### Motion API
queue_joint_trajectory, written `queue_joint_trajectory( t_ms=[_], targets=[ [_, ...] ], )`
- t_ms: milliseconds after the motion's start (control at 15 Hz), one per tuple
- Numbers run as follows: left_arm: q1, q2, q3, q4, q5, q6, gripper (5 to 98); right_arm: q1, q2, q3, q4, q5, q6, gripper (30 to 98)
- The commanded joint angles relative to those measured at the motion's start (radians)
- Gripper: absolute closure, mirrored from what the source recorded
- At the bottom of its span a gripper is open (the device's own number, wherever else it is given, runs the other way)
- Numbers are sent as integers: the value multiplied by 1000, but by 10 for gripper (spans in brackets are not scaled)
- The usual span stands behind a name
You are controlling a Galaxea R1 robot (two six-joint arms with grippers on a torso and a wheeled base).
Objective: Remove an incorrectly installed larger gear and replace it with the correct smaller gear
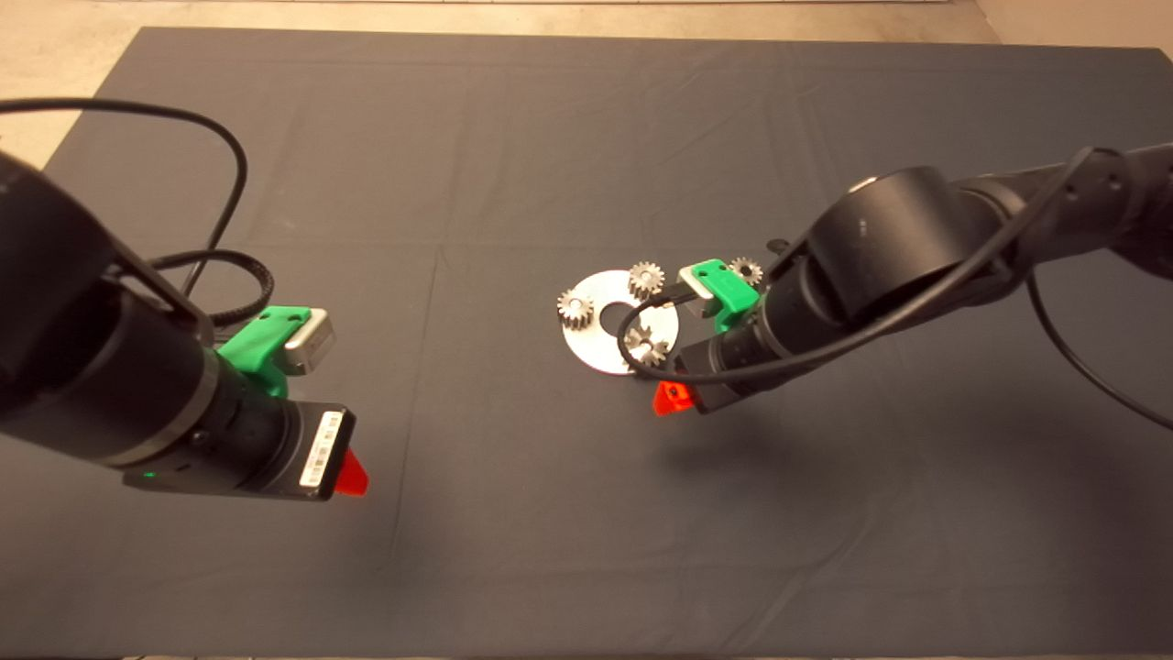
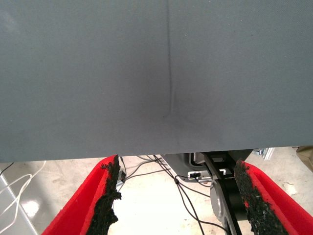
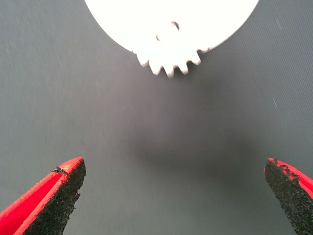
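A silver disc plate (image 1: 600,353) lies mid-mat. Two small straight-toothed gears (image 1: 575,309) (image 1: 646,278) stand on it. The larger gear (image 1: 651,346) sits at its near right rim, partly crossed by a cable. The right wrist view shows the larger gear (image 3: 168,56) washed out, teeth overhanging the plate (image 3: 220,19). The smaller gear (image 1: 747,270) lies on the mat right of the plate, half hidden behind the green camera mount. My right gripper (image 1: 674,399) (image 3: 176,188) hangs open just short of the larger gear, holding nothing. My left gripper (image 1: 351,477) (image 2: 178,196) is open over the mat's near left.
The dark mat (image 1: 513,165) covers the table, with a beige floor beyond its far edge. In the left wrist view the mat's near edge (image 2: 161,154) shows, with floor and loose cables (image 2: 186,196) below it.
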Motion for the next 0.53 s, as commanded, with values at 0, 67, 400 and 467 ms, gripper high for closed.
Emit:
queue_joint_trajectory(
  t_ms=[0,67,400,467],
  targets=[
    [-8,1,1,8,133,-7,444,-10,109,-172,-105,-125,-95,315],
    [-7,1,-1,10,133,-7,444,-11,131,-226,-115,-125,-123,315],
    [-8,-3,5,11,133,-6,444,-54,155,-331,-122,-125,-184,315],
    [-8,-3,7,10,133,-6,444,-59,155,-342,-125,-125,-189,315]
  ],
)
